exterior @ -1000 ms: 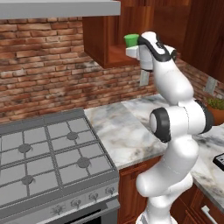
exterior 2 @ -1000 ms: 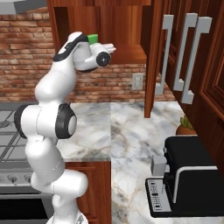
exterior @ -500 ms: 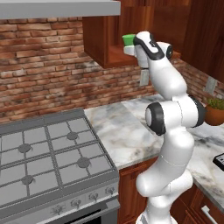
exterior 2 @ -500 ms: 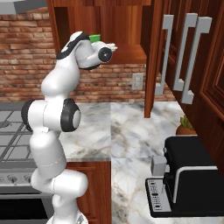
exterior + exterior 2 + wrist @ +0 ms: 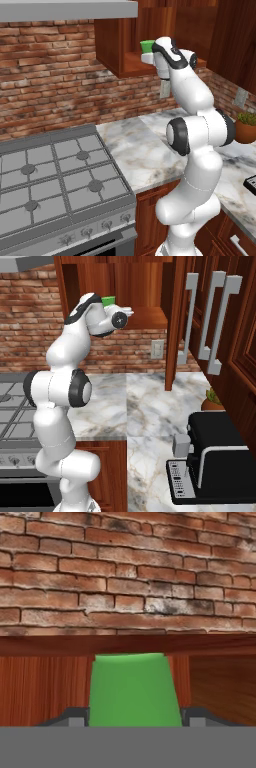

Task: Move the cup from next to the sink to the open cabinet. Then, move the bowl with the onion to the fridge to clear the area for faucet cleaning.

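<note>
One cup, pinched between the gripper jaws, has moved further into the open cabinet.

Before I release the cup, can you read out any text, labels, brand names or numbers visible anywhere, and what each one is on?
No readable text anywhere.
Black appliance control panel: small pale marks, too small to read.
Stove knobs: no legible markings.
Cup, open cabinet, wall outlet: plain, no labels.
</note>
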### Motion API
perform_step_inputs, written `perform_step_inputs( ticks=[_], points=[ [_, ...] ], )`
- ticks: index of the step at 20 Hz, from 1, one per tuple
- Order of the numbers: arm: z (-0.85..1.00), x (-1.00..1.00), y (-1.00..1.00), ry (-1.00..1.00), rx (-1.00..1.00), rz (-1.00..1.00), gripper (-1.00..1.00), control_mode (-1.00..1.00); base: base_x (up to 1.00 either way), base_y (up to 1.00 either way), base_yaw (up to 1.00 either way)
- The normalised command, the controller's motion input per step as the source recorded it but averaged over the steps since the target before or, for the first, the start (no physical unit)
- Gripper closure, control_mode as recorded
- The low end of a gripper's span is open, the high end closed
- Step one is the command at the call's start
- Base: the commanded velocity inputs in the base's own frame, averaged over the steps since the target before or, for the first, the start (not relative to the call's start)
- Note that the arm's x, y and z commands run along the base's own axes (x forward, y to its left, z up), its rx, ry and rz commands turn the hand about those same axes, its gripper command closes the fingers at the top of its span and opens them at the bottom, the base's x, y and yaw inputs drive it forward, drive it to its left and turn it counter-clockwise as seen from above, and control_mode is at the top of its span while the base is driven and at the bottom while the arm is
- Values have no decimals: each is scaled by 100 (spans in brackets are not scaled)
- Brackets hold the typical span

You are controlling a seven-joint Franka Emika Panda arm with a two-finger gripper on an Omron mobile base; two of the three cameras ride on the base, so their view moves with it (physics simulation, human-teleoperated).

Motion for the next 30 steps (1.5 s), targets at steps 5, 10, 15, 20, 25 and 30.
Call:
perform_step_inputs(
  ticks=[5,10,15,20,25,30],
  points=[
    [-24,45,0,0,0,-1,100,-100,0,0,0],
    [-24,52,0,2,0,-1,100,-100,0,0,0],
    [-5,13,0,2,0,0,-100,-100,0,0,0],
    [0,-39,-1,0,1,0,-100,-100,0,0,0],
    [-3,-84,-4,0,3,0,-100,-100,0,0,0],
    [-6,-96,0,0,2,0,-100,-100,0,0,0]
  ],
)
